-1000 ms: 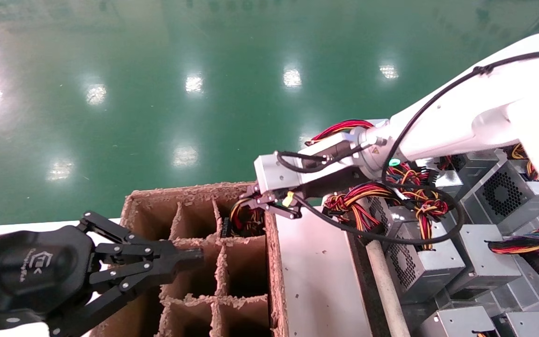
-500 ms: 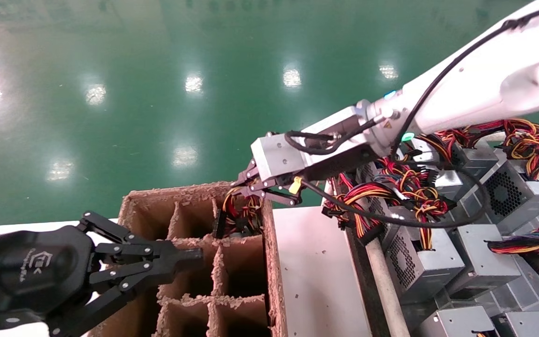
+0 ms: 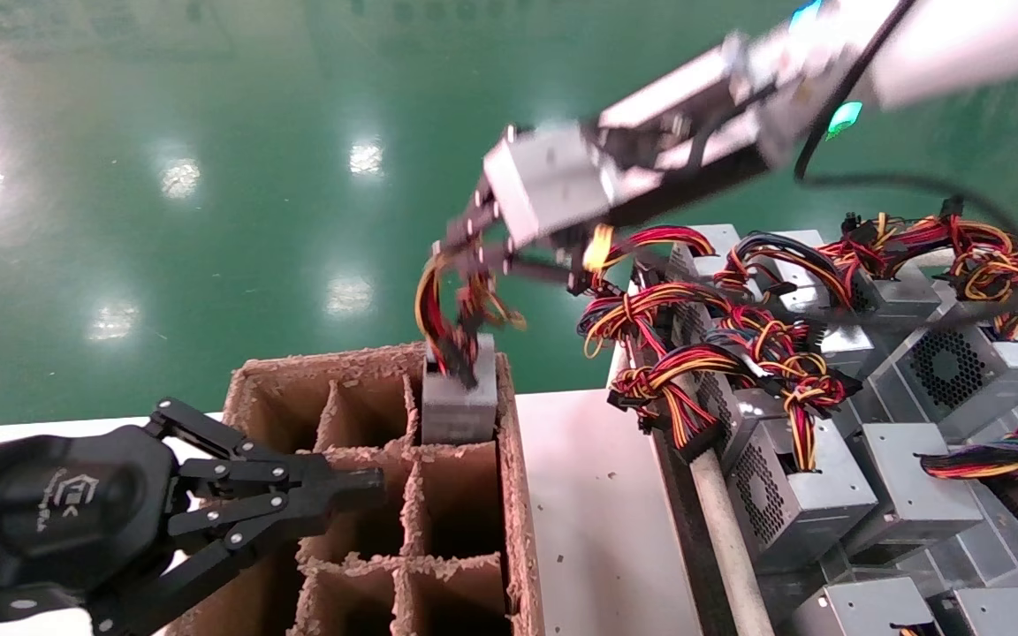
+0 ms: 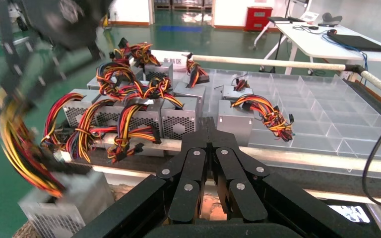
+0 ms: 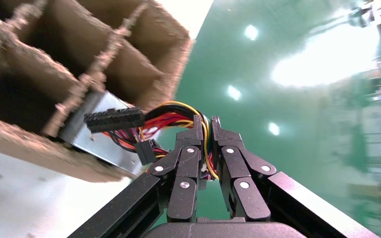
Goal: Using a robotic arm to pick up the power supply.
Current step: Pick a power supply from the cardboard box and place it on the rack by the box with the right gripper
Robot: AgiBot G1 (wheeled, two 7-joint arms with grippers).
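One cardboard divider crate [image 3: 368, 495] sits at the near left, about nine of its cells visible in the head view. One power supply [image 3: 459, 399] stands partly out of the far right cell, its silver-grey body half above the rim, wire bundle [image 3: 452, 309] running up from its top end. Right gripper [image 3: 474, 252], on the robotic arm [image 3: 695, 132] reaching in from the upper right, is above the crate and just above the box; the right wrist view shows its fingers [image 5: 194, 134] closed tight on the yellow, red and black wires, nothing else between them. The box hangs below the gripper by that bundle, its lower part inside the cell, tilted slightly. Left gripper [image 3: 359, 486] parked low at near left over the crate's left cells, fingers pressed together, holding nothing; the left wrist view confirms the tips [image 4: 208, 130] meeting. To the right, on a clear compartment tray [image 4: 322, 114], a loose crowd of other power supplies [image 3: 792, 495]: at least eight counted in the head view, each with its own coloured wire bundle, some tangled together. A bare white table surface [image 3: 597, 512] lies between crate and tray. Green glossy floor [image 3: 208, 132] beyond.
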